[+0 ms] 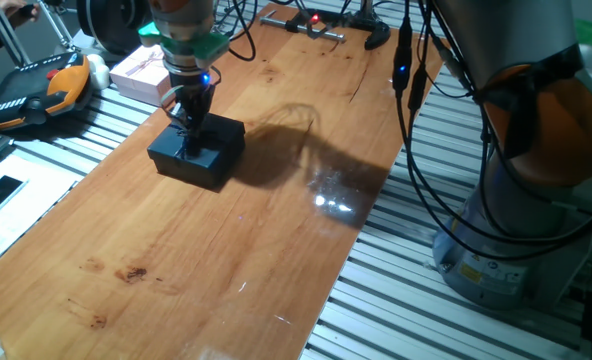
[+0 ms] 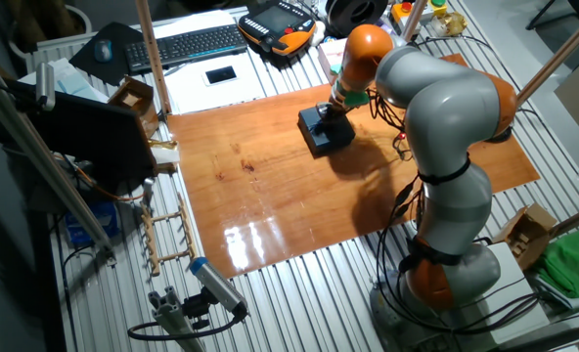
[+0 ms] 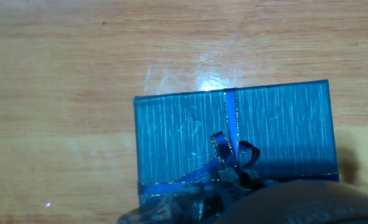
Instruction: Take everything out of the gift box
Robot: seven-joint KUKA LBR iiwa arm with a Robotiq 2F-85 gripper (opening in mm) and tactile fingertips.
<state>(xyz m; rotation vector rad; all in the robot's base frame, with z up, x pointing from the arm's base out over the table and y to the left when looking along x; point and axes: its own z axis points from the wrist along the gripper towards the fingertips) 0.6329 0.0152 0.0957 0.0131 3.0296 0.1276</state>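
The small dark square cardboard gift box (image 1: 198, 152) sits on the wooden bench (image 1: 226, 260) around the middle of its length, nearer the edge where the pale pink-white ribboned box (image 1: 141, 72) lies just off the boards. Its flat lid (image 3: 234, 140) with the ribbon bow (image 3: 234, 158) is on, so none of the contents can be seen.

The tool (image 1: 188, 118) hangs straight above the box, its tips down at the lid's top face, roughly over the bow. In the hand view the bow lies towards the lower edge of the picture, partly hidden by the dark blurred bulk of the tool itself, and the lid spreads upward and to both sides from there. So the lid lies directly below the tool, not off to any side; the coming move looks like a vertical one, gripping at the bow and lifting.

The tool is shut, but I cannot tell whether it has the ribbon: the fingertips merge with the dark lid in both fixed views.

The ribbon band runs across the lid's middle, crossing under the bow.
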